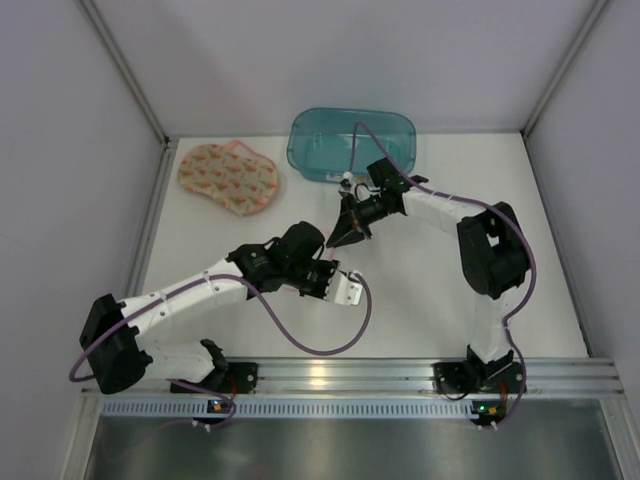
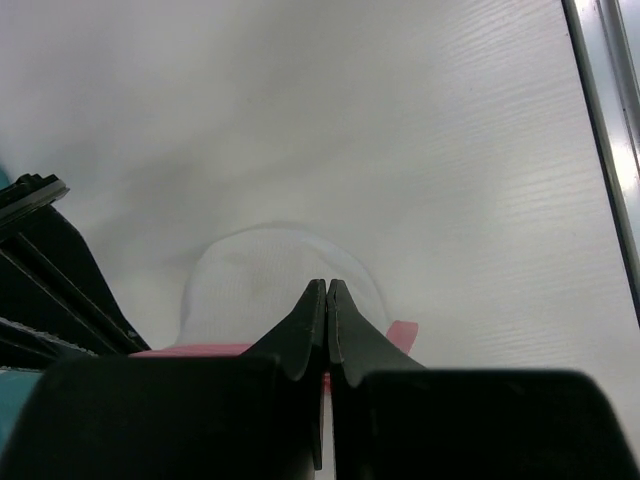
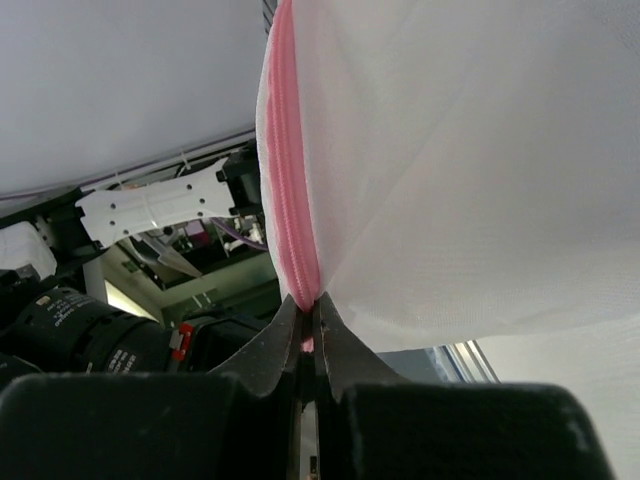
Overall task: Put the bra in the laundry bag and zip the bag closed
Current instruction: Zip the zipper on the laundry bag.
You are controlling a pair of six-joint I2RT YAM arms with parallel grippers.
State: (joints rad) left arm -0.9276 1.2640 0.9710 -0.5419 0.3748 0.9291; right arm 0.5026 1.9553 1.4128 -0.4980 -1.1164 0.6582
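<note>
Pinching the pink zipper band [image 3: 290, 180] of the laundry bag [image 3: 450, 180] at lower centre of the right wrist view: right gripper [image 3: 310, 300], clenched on it, white mesh spreading up and to the right. Left gripper [image 2: 327, 285] likewise clamped on the bag's edge, pink strip showing either side beneath it, rounded white mesh bulging just past the tips. Both grippers near each other at centre of the overhead view, above the table [image 1: 420, 300]. Bra [image 1: 228, 178], patterned, flat on the table at upper left, well apart from both grippers, outside the bag. Teal tub [image 1: 352, 143] at upper centre, just behind the right gripper.
</note>
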